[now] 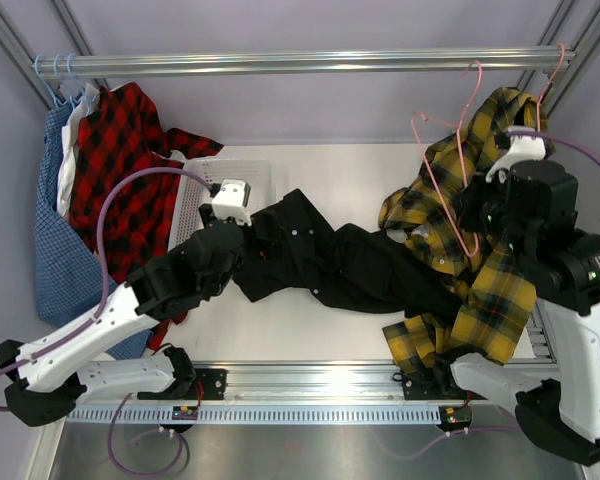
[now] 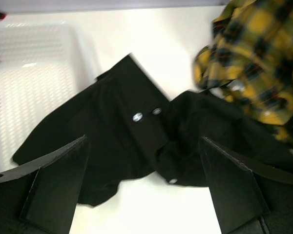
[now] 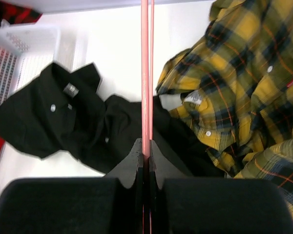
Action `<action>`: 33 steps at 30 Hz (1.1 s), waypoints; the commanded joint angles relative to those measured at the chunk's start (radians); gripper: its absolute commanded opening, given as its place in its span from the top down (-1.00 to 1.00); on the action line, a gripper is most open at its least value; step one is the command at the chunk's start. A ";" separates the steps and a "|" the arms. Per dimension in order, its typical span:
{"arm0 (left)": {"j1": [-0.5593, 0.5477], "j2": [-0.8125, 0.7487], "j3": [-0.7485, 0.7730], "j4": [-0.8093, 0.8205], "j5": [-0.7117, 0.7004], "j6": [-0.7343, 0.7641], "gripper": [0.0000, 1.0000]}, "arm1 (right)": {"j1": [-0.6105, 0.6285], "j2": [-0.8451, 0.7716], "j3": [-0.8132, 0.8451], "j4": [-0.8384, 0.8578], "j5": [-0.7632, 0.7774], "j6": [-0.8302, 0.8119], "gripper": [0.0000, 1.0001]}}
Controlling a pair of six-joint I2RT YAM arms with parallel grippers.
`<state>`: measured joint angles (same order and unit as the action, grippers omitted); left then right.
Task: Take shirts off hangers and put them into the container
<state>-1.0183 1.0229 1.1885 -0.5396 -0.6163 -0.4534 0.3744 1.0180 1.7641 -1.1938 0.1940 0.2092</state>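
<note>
Collar tag (image 3: 70,89) on the black shirt (image 3: 63,122): too blurred to read. Left gripper (image 2: 142,141) hovers above it, jaws wide, empty. Right gripper (image 3: 145,146) reaches forward, pinched tight on the pink hanger (image 3: 145,73) beside the yellow plaid shirt (image 3: 249,73).

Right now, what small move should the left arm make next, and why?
Probably lower the open left gripper and close on the black shirt: it lies mostly on the table, not in the container, and the jaws hang open above it.

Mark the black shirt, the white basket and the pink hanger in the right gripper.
black shirt (image 1: 315,255): top view, middle of its body.
white basket (image 1: 248,172): top view, perforated far corner.
pink hanger (image 3: 145,73): right wrist view, its straight wire.
</note>
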 commanded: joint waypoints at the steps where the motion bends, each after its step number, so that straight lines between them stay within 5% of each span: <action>1: 0.001 -0.112 -0.041 -0.100 -0.114 -0.051 -0.98 | -0.002 0.117 0.093 0.082 0.139 0.051 1.00; 12: 0.001 -0.354 -0.144 -0.286 -0.062 -0.108 -0.98 | -0.089 0.384 0.267 0.168 0.134 0.042 1.00; 28: 0.001 -0.414 -0.253 -0.204 0.049 -0.025 -0.98 | -0.206 0.341 0.045 0.224 -0.051 -0.034 0.99; 33: 0.001 -0.313 -0.228 -0.114 0.078 -0.007 -0.98 | -0.206 0.283 -0.015 0.223 -0.064 -0.024 0.61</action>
<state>-1.0180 0.6529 0.9379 -0.7681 -0.5816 -0.4896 0.1745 1.3540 1.7702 -0.9882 0.1608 0.1909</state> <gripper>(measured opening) 0.988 0.176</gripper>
